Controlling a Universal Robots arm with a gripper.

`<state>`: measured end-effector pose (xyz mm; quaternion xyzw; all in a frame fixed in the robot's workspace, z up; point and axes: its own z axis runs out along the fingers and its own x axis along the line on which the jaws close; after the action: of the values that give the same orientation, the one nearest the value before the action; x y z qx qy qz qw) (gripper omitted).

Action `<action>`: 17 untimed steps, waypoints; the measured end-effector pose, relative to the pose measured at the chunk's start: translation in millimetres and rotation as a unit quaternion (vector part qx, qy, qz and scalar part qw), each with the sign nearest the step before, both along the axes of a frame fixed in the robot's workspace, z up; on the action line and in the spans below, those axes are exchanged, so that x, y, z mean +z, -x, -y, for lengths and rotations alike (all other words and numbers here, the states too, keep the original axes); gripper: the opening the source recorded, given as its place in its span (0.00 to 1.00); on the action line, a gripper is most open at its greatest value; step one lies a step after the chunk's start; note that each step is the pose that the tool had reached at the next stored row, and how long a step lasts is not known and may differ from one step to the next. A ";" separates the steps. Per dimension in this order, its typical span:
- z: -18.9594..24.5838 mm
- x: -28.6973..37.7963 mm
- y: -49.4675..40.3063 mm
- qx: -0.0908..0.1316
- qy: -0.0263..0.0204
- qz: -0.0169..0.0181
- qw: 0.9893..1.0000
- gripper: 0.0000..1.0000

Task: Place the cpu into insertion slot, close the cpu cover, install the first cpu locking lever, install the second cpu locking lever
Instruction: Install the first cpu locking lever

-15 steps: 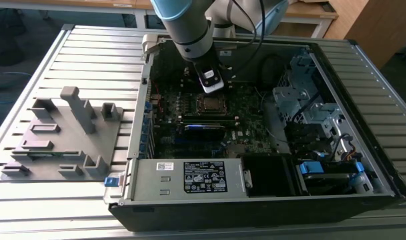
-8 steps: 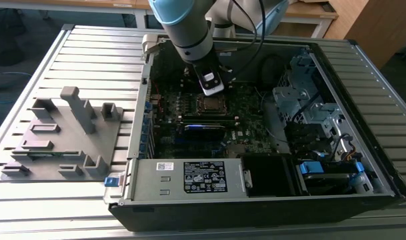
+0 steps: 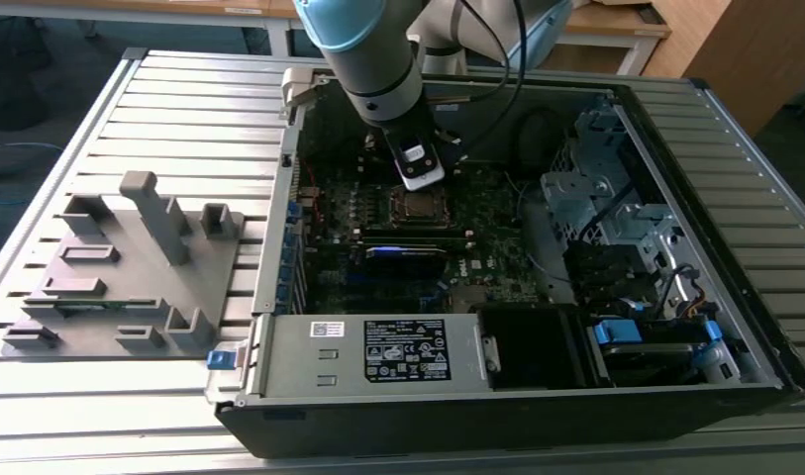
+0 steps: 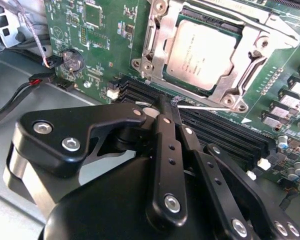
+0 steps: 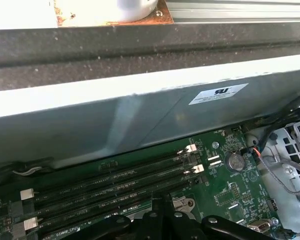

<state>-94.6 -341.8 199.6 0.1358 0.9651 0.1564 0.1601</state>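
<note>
The cpu [image 4: 202, 52], a square chip with a dull silver top, lies flat in the insertion slot [image 3: 416, 205] on the green motherboard. The cpu cover [image 4: 240, 75], a silver metal frame, lies down around it. Thin metal levers [image 4: 240, 20] run along the frame's sides; I cannot tell whether they are latched. My gripper [image 4: 169, 102] hangs just above the board beside the socket, over the memory slots [image 4: 215, 132], with its black fingers shut together and nothing between them. In the exterior view the gripper [image 3: 422, 178] is directly above the socket, and the first wrist view has its tips [image 5: 162, 207] over the slots.
The open computer case [image 3: 719, 129] surrounds the board, with its metal wall [image 5: 140, 115] close behind the memory slots [image 5: 115, 180]. A coin cell [image 4: 72, 60], cables [image 4: 20, 95], a drive cage [image 3: 600, 198] and a power supply [image 3: 375, 351] sit around. A grey fixture [image 3: 125, 267] stands outside at the exterior view's left.
</note>
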 end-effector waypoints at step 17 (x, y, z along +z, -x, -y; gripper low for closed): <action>-4.1 -1.3 6.3 0.000 -0.003 0.000 1.000 0.10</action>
<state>-100.8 -337.7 198.4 0.1364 0.9646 0.1596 0.1597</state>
